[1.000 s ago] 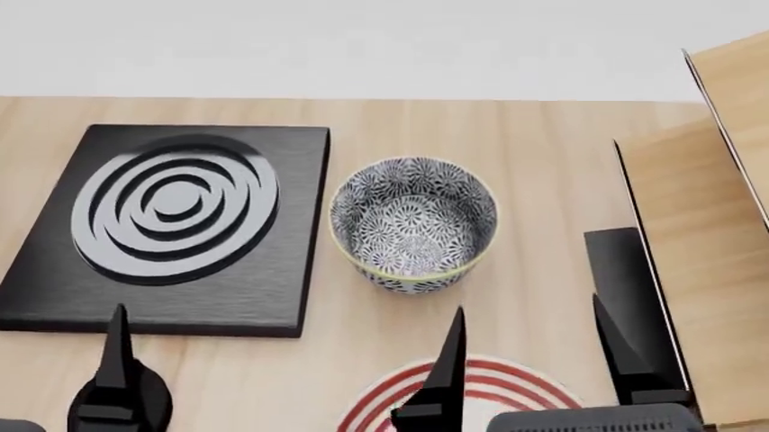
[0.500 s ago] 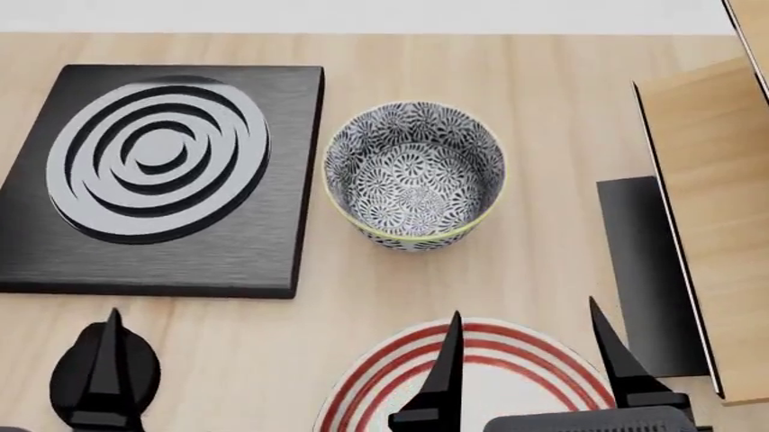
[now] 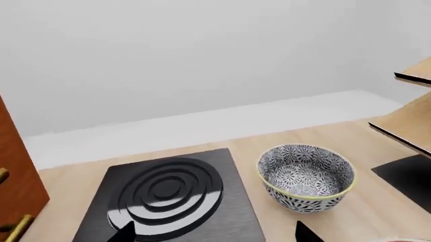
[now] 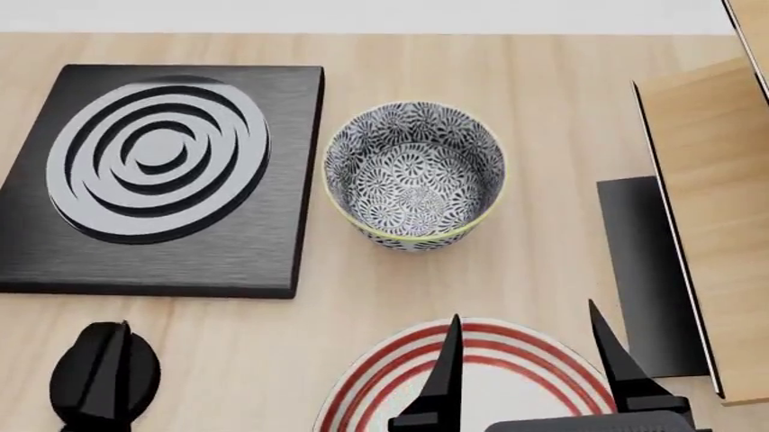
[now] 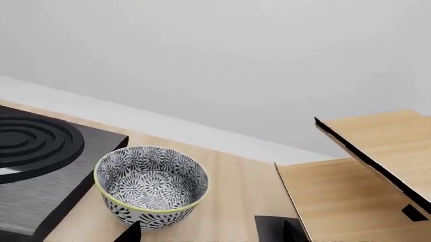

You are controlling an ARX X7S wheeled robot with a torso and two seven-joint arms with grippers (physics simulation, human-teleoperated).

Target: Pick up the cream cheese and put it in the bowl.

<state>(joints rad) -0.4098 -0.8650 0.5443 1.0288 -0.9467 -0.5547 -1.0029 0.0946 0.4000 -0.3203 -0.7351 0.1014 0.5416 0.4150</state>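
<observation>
The blue-and-white patterned bowl (image 4: 415, 175) with a yellowish rim stands upright and empty in the middle of the wooden table; it also shows in the left wrist view (image 3: 306, 176) and the right wrist view (image 5: 151, 184). The cream cheese is out of view in every frame. My left gripper (image 4: 111, 360) is at the near left, short of the black burner plate; in its wrist view (image 3: 215, 234) the fingertips stand wide apart, open and empty. My right gripper (image 4: 529, 369) hangs over the red-striped plate, near side of the bowl, open and empty (image 5: 212, 234).
A black burner plate (image 4: 162, 175) with grey concentric rings lies left of the bowl. A white plate with red stripes (image 4: 391, 360) lies at the near edge. A wooden cabinet (image 4: 709, 207) and a dark panel (image 4: 649, 270) stand at the right. A brown door (image 3: 17, 186) is at the far left.
One second ago the head view tilted down, so the bowl and burner plate rose in the picture and more of the striped plate appeared. Since then my left gripper has sunk slightly lower.
</observation>
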